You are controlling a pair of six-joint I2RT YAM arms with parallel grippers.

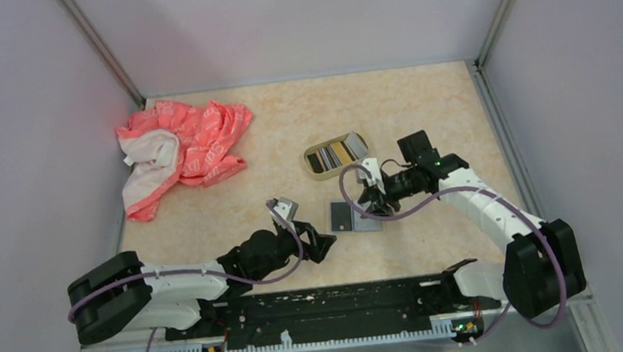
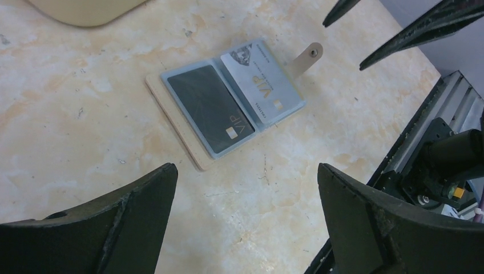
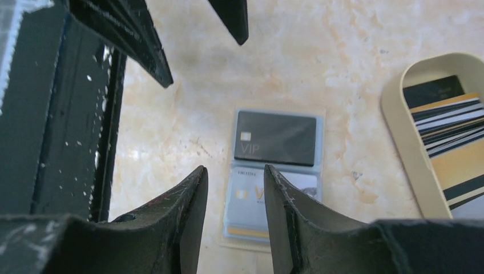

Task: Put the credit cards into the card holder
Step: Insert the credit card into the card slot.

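The open tan card holder with clear pockets (image 2: 228, 103) lies on the bench (image 2: 85, 142). The left tool (image 2: 245, 171) is wide apart and the right tool (image 3: 234, 170) slightly apart, both empty. Lower the right tool to the white card in the card holder.

Your left gripper (image 2: 245, 171) has its jaws flung wide. Your right gripper (image 3: 235, 170) is only cracked a narrow gap, with the left's tips just ahead of its jaws.
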